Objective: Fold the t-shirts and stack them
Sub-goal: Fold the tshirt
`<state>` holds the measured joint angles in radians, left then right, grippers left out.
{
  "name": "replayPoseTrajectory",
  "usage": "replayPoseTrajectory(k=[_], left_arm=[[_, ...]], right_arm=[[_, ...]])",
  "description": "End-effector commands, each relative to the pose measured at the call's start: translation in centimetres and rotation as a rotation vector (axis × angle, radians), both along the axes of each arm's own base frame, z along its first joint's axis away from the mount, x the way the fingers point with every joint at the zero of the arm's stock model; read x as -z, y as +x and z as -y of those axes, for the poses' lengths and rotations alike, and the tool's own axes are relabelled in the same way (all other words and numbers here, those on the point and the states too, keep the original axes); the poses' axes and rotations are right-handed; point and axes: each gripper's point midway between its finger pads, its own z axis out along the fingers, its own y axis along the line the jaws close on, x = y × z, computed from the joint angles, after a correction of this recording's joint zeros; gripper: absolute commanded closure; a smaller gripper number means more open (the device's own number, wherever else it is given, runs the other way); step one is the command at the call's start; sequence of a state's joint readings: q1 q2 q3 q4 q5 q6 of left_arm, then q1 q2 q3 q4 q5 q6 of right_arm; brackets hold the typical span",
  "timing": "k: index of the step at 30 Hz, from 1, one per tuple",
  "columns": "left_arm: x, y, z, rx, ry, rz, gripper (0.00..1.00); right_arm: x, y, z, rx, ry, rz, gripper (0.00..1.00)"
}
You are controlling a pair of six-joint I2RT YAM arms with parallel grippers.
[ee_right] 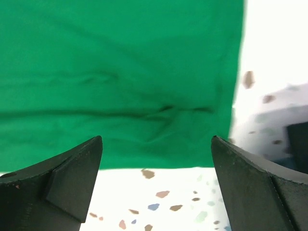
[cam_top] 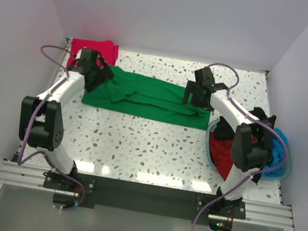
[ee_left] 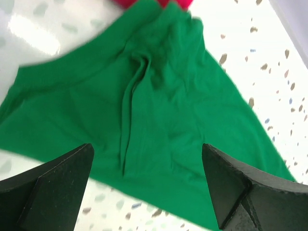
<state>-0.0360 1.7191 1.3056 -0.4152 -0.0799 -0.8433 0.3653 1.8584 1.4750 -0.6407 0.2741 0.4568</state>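
Observation:
A bright green t-shirt (cam_top: 145,98) lies spread flat across the speckled table, folded lengthwise with wrinkles. My left gripper (cam_top: 97,77) hovers over its left end, jaws wide open and holding nothing; in the left wrist view the green t-shirt (ee_left: 159,106) fills the space between the black fingers (ee_left: 57,185). My right gripper (cam_top: 195,95) hovers over the shirt's right end, also open and holding nothing; the green t-shirt (ee_right: 120,77) lies just beyond its fingers (ee_right: 72,178). A pinkish crimson t-shirt (cam_top: 94,48) lies folded at the back left corner.
A light-blue round basket (cam_top: 282,168) at the right holds dark red cloth (cam_top: 221,152) and blue cloth (cam_top: 277,150), partly hidden by the right arm. White walls enclose the table on three sides. The crimson shirt's edge (ee_left: 144,4) shows in the left wrist view.

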Motion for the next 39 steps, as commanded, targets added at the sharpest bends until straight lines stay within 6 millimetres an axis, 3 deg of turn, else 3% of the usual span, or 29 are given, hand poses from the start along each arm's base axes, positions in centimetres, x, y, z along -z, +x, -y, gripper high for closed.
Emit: replayPoseTrajectory(k=[1, 5, 8, 9, 16, 21, 22, 23, 25, 26, 31, 36, 39], left_arm=[[-0.8, -2.4, 1.4, 0.056, 0.004, 0.033, 0.00], [1.0, -5.0, 2.8, 0.094, -0.019, -0.015, 0.00], [1.4, -5.6, 2.8, 0.092, -0.021, -0.025, 0.00], [1.5, -5.7, 2.8, 0.091, -0.022, -0.028, 0.00], [2.7, -5.5, 2.9, 0.086, -0.027, -0.054, 0.00], [3.4, -5.7, 2.7, 0.079, -0.024, -0.072, 0.00], [3.5, -5.6, 2.7, 0.078, -0.023, -0.070, 0.00], [3.6, -5.6, 2.6, 0.075, -0.020, -0.071, 0.00], [3.9, -5.6, 2.7, 0.079, -0.024, -0.073, 0.00], [3.9, -5.5, 2.8, 0.083, -0.027, -0.069, 0.00], [4.4, -5.2, 4.2, 0.129, -0.071, -0.064, 0.00], [5.0, -4.6, 4.6, 0.133, -0.071, -0.069, 0.00], [4.9, -3.8, 4.4, 0.126, -0.062, -0.062, 0.00]], right_arm=[[-0.8, -0.9, -4.4, -0.154, 0.117, 0.034, 0.01], [1.9, -1.2, -5.9, -0.154, 0.135, -0.030, 0.01], [2.9, -0.8, -6.3, -0.141, 0.146, -0.051, 0.01], [4.1, -1.0, -6.3, -0.132, 0.139, -0.089, 0.01], [4.2, 0.5, -6.8, -0.109, 0.146, -0.073, 0.01], [3.0, 1.5, -6.0, -0.074, 0.107, -0.051, 0.01], [3.7, 0.7, -5.9, -0.086, 0.113, -0.068, 0.01], [2.8, 0.4, -5.9, -0.094, 0.125, -0.046, 0.01], [3.5, -0.7, -5.4, -0.108, 0.117, -0.055, 0.02], [2.8, -1.0, -5.3, -0.112, 0.127, -0.040, 0.01], [3.2, -3.2, -5.0, -0.130, 0.153, -0.039, 0.01], [4.5, -3.1, -4.7, -0.126, 0.120, -0.081, 0.01], [4.7, -2.0, -5.2, -0.120, 0.129, -0.073, 0.01]])
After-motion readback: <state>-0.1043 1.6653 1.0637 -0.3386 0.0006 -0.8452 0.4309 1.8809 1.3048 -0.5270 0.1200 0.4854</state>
